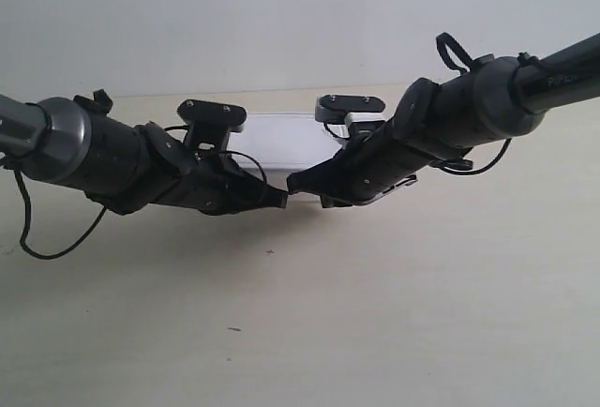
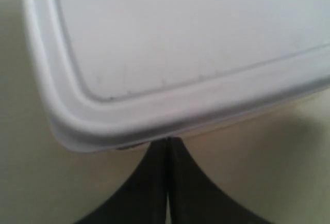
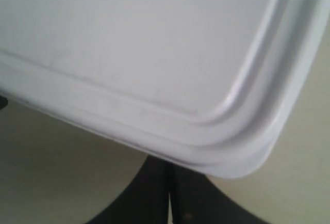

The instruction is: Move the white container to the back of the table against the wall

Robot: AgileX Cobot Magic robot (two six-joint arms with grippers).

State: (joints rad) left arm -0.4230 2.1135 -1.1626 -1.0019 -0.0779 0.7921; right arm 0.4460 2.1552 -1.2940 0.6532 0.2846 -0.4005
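Apparent pushing step — left tool (image 2: 166, 144) and right tool (image 3: 169, 164) pinched closed, tips against white container (image 1: 281, 138). Next: even shove toward wall (image 1: 281, 13), upper frame.

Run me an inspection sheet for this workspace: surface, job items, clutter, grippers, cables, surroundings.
Surface: table, pale wood grain, a few tiny dark specks.
Job's things: white container, lid on, resting on the table; a strip of table shows between it and the wall.
Clutter: nothing seen.
Grippers: left gripper shut, tips at the lid's rim near one corner; right gripper shut, likewise near another corner.
Cables: black cables, loose loops at both sides, one hanging low over the table.
Surroundings: plain pale wall; nothing else seen.
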